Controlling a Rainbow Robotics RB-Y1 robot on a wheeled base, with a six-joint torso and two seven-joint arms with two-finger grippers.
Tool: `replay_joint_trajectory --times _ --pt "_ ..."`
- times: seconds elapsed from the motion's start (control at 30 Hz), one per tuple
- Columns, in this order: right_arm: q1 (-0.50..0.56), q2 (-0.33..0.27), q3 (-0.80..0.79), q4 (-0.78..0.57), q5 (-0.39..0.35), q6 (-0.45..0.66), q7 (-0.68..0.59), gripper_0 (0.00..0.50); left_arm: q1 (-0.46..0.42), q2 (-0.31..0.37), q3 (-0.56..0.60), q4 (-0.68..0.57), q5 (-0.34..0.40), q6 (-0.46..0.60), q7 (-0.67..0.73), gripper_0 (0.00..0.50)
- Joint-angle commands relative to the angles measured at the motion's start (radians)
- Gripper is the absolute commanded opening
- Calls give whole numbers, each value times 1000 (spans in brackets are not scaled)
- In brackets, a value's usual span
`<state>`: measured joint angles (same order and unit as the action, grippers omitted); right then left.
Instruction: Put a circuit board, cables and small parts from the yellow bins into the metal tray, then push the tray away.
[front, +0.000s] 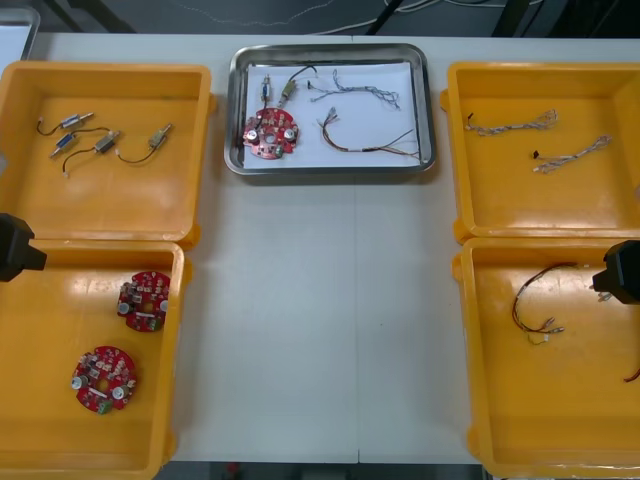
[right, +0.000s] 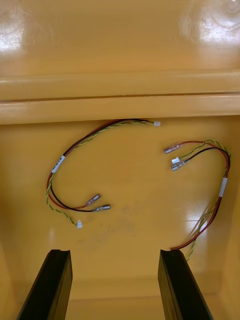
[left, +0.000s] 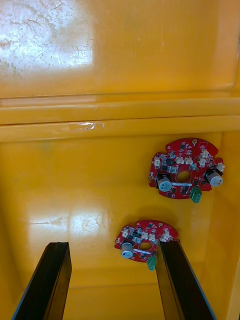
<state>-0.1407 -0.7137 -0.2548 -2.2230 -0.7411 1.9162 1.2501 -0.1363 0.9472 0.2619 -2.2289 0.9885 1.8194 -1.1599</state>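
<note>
1. Across the table (front: 320, 330): four yellow bins (front: 120, 200), two per side.
2. Metal tray (front: 330, 168), one, at the far middle between the far bins, long axis running side to side. It lies ahead and inward of both grippers, neither clearly nearer. It looks loaded, so the push away is likely next.
3. Left gripper (front: 18, 247) over the near left bin, right gripper (front: 622, 272) over the near right bin. Both have fingers apart and hold nothing.
4. Circuit boards, three: one in the tray (front: 271, 131), two in the near left bin.
5. Cables, six: two in the tray (front: 365, 92), two twisted in the far right bin, two red-and-yellow in the near right bin.
6. Small metal parts, six by my count: two in the tray (front: 265, 92), four in the far left bin.
</note>
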Motion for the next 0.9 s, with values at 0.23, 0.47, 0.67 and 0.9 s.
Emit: replay_joint_trajectory --times 0.23,0.47,0.67,0.9 --pt "13 10 -31 -35 8 4 43 500 18 35 27 -28 2 -8 -24 500" --pt "13 10 -31 -35 8 4 43 500 18 35 27 -28 2 -8 -24 500" --pt "13 10 -31 -35 8 4 43 500 18 35 27 -28 2 -8 -24 500" --pt "13 10 -31 -35 8 4 43 500 18 35 27 -28 2 -8 -24 500"
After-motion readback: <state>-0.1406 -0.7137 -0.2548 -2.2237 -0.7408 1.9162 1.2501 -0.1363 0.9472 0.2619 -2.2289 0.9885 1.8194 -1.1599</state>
